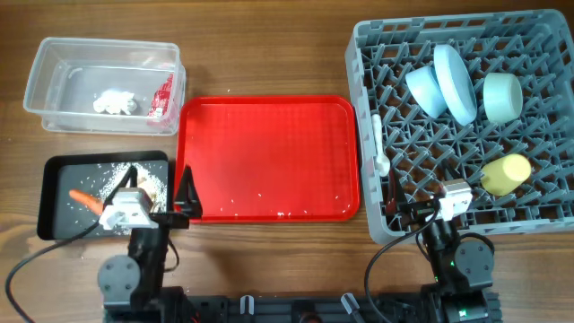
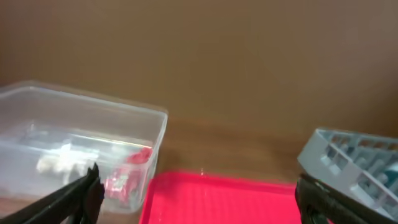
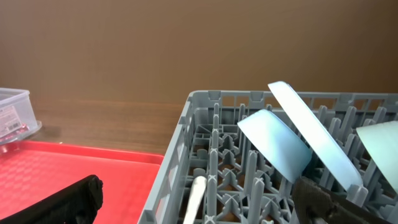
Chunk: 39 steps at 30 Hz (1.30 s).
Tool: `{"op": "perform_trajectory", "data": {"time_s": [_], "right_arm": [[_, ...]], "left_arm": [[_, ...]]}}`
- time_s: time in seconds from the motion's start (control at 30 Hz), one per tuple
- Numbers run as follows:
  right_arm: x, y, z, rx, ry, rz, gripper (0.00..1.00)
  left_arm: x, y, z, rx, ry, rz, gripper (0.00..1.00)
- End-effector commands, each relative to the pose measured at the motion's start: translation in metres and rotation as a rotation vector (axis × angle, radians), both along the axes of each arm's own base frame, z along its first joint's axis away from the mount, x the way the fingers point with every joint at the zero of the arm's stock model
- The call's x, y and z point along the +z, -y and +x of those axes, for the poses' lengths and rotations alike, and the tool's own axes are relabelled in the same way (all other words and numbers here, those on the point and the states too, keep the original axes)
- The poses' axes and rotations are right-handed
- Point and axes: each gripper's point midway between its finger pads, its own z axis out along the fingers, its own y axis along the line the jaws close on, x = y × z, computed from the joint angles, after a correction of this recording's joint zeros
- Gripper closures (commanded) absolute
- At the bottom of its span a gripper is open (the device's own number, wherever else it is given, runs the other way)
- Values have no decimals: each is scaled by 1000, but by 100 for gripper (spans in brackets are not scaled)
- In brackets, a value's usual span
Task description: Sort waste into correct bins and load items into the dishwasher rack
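My L gripper & R gripper gape wide, empty, both cropped by frame edge. White plastic spoon partly hidden among pegs of square grey plastic rack.

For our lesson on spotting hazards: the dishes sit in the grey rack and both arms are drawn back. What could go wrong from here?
1. The white plastic spoon lies flat just inside the left wall of the large grey pegged plastic rack; it might slip through the grid.
2. The round light blue plate leans against the light blue bowl, so a bump could topple it.
3. The small yellow cup lies on its side and may roll.
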Motion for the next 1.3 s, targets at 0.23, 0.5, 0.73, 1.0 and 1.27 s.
{"op": "perform_trajectory", "data": {"time_s": [0.23, 0.5, 0.73, 1.0, 1.27], "right_arm": [[2, -1, -1, 9, 12, -12, 0], [2, -1, -1, 9, 12, -12, 0], [2, -1, -1, 9, 12, -12, 0], [2, -1, -1, 9, 12, -12, 0], [2, -1, -1, 9, 12, -12, 0]], "left_arm": [[-68, 8, 12, -49, -102, 72, 0], [-69, 8, 12, -48, -103, 72, 0], [-69, 8, 12, -49, -104, 72, 0], [-69, 8, 12, -49, -104, 72, 0], [-69, 8, 12, -48, -104, 72, 0]]}}
